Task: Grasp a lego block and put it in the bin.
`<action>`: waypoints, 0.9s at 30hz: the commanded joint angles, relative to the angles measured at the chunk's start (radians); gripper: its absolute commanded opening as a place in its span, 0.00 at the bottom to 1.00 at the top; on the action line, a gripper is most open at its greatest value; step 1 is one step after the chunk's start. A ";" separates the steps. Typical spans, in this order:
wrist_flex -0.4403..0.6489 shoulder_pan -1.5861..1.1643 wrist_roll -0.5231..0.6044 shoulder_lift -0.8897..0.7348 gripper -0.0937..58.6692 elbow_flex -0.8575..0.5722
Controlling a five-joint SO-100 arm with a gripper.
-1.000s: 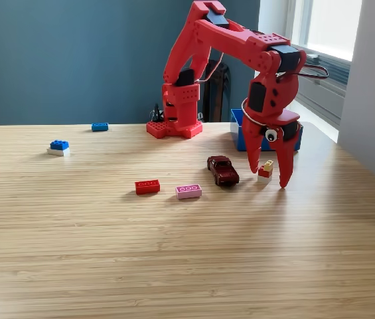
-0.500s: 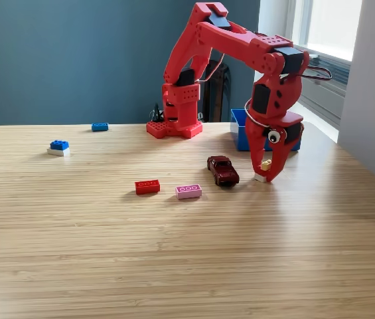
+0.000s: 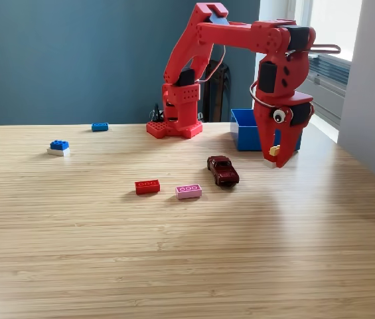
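My red claw gripper [image 3: 275,154], clamped on the small yellow-and-red lego block [image 3: 274,151], has lifted it off the table; next, the blue plastic bin [image 3: 245,130]

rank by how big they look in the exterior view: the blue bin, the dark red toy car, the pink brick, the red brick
1. blue bin, clearly largest, though partly hidden by the gripper.
2. dark red toy car.
3. pink brick and red brick: they look about the same, too close to rank.

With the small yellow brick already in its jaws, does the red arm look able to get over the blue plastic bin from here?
Probably yes: the red gripper, shut on the small yellow brick, hangs lifted just in front of the blue plastic bin, and nothing stands between them.
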 commanded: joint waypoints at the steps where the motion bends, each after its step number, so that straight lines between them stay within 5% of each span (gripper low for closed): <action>1: 0.071 -0.069 0.046 0.061 0.00 -0.046; 11: 0.083 -0.380 0.118 0.347 0.00 0.192; 27: 0.190 -0.621 0.147 0.555 0.00 0.249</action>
